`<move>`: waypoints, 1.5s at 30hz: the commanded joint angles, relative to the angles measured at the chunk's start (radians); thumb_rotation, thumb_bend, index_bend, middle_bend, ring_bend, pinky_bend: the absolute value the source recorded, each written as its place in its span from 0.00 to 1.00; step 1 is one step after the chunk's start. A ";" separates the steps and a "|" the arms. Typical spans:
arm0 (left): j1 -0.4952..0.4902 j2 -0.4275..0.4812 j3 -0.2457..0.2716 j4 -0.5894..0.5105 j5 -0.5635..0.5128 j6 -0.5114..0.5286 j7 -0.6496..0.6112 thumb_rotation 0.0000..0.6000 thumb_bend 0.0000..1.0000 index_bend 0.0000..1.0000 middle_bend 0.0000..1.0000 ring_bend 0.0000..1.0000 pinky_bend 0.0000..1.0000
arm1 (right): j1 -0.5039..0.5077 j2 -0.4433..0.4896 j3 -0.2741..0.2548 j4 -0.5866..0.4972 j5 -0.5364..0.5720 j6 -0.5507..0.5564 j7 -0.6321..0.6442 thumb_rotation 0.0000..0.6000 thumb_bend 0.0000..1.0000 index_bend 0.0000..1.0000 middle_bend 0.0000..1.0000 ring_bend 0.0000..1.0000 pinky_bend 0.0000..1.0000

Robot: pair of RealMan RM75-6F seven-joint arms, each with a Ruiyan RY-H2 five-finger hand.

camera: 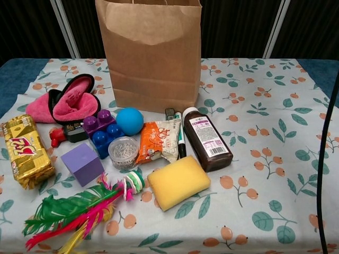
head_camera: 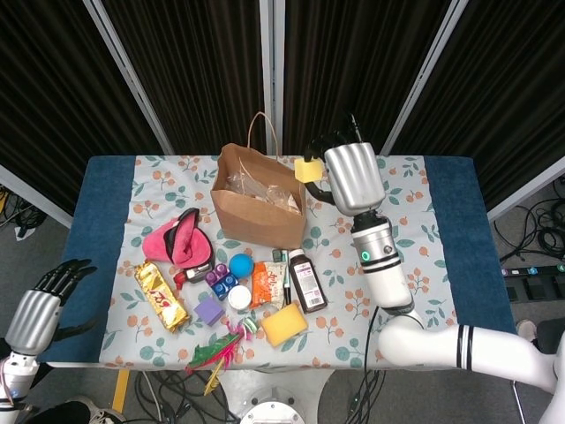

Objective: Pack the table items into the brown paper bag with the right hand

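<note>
Seen from above, the right robot hand (head_camera: 349, 172) is raised over the counter (head_camera: 406, 221), grasping a small yellow block (head_camera: 307, 169) in its fingertips. The block hangs at the right rim of the open brown paper bag (head_camera: 259, 205), whose mouth lies just left of it. The left robot hand (head_camera: 40, 309), released and idle, sits far left off the counter. Other items remain near the bag's front

The brown paper bag (head_camera: 259, 208) stands upright and open at the bench's twelve o'clock; a small yellow block (head_camera: 307, 170) hangs at its two o'clock rim, gripped.
</note>
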 commanded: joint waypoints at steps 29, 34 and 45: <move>0.001 -0.012 -0.005 0.035 -0.014 -0.001 -0.024 1.00 0.11 0.26 0.27 0.17 0.25 | 0.089 -0.058 -0.041 0.094 0.071 0.000 0.062 1.00 0.05 0.21 0.24 0.05 0.00; -0.005 -0.014 -0.001 0.024 -0.006 -0.009 -0.017 1.00 0.11 0.26 0.27 0.17 0.25 | -0.001 0.073 -0.056 -0.088 0.024 0.077 0.047 1.00 0.05 0.21 0.26 0.07 0.00; -0.002 -0.017 0.004 -0.005 0.004 -0.002 0.018 1.00 0.11 0.26 0.27 0.17 0.25 | -0.183 0.298 -0.229 -0.357 -0.164 0.018 0.134 1.00 0.02 0.21 0.31 0.13 0.06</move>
